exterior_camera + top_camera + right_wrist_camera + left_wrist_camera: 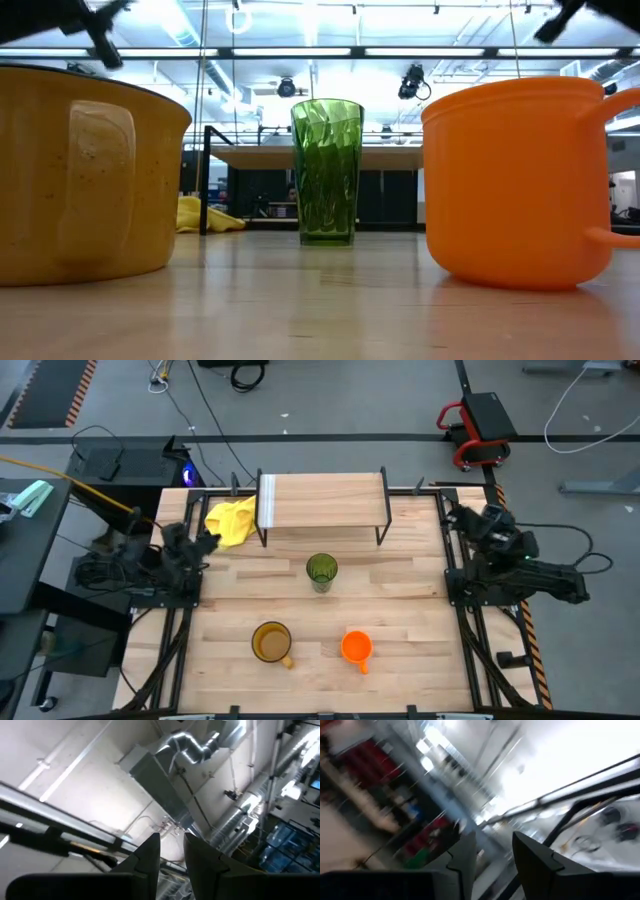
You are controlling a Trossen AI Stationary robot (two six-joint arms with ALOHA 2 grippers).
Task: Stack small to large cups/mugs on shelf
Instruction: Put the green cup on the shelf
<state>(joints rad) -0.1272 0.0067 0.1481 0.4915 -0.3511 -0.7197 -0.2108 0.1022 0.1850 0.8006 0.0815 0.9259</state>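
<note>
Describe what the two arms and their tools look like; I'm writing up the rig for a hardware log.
Both arms are dark, near-black jointed assemblies mounted at the table's side edges, with black cables trailing off behind them. The left tool ends in two flat, angular dark fingers with stepped inner edges. The right tool has the same pair of dark, wedge-shaped fingers. No coloured markings or labels show on either arm.

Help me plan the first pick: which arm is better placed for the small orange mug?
Right, probably. The small orange plastic mug sits right of the table's centre, nearer the right gripper than the left gripper.
</note>
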